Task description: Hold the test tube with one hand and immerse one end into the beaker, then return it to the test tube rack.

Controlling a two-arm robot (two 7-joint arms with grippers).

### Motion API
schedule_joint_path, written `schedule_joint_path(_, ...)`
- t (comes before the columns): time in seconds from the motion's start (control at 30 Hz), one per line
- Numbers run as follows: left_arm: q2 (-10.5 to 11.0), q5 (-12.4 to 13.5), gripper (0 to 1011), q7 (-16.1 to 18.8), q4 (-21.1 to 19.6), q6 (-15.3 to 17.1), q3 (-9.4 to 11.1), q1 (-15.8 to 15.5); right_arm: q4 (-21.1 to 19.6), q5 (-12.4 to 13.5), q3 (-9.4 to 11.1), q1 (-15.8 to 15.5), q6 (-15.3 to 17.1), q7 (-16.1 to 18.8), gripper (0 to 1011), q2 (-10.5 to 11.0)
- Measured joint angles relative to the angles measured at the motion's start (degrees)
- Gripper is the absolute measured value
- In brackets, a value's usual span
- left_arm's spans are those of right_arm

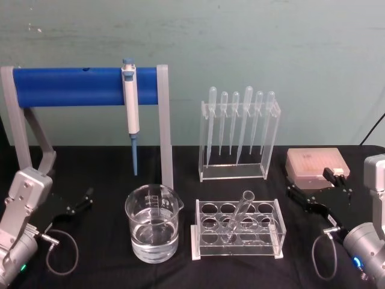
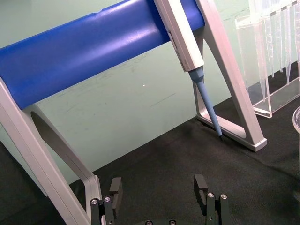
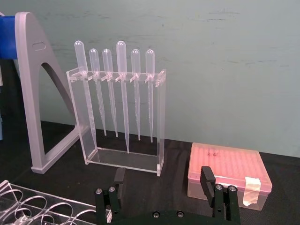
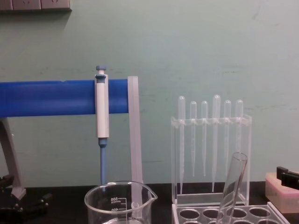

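Where marked, beaker point(image 4: 120, 202) reads 500.

Clear glass beaker point(image 1: 153, 223); glossy blue bar point(image 1: 84, 86); seemingly matt cloth point(image 1: 102, 162).

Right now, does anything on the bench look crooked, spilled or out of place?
Only the test tube: it leans askew in its clear rack instead of standing upright. No spill shows around the beaker; the pipettes hang straight.

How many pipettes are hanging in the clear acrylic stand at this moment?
6. All hang bulb-up, side by side in one row in the clear stand behind the test tube rack: pipettes. None seems hidden.
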Motion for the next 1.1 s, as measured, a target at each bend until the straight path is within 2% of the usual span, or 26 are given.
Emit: schedule_joint_path(1.1,0.00,0.00,1000,0.00,0.00,0.00,0.00,0.00,-0.10,0.09,-0.11,0.08,0.03,0.05,1002,0.11)
